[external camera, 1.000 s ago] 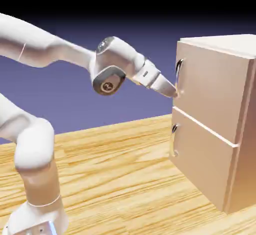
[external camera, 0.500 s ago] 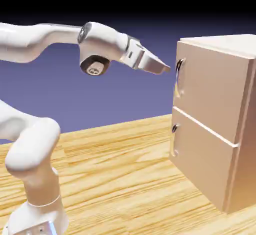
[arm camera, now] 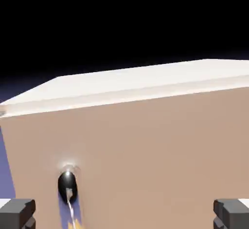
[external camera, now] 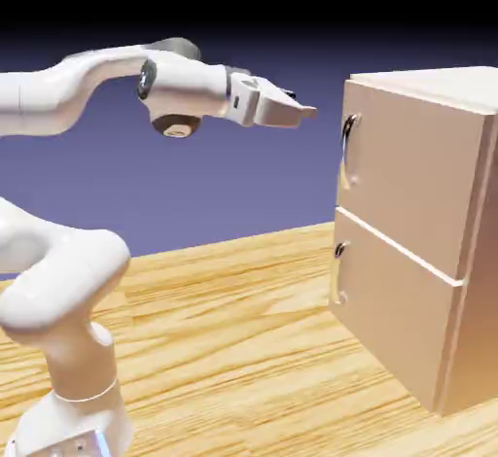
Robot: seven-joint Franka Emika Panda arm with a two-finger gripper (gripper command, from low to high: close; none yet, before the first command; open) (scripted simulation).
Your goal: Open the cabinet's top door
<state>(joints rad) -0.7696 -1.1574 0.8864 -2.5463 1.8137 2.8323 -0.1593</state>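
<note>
1. step in hand: the approach. the hand (external camera: 300, 112) hangs level, well above the bench (external camera: 233, 329), short of the cabinet (external camera: 428, 241); jaws spread wide, grasping nothing.
2. the top door (external camera: 413, 168) looks shut; its handle (external camera: 347, 149) sits at the near edge, lower than the hand.
3. next, i judge: drop, reach the handle, grip, pull.

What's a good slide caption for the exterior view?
Open hand poised level, short of the closed top door and its handle.
</note>
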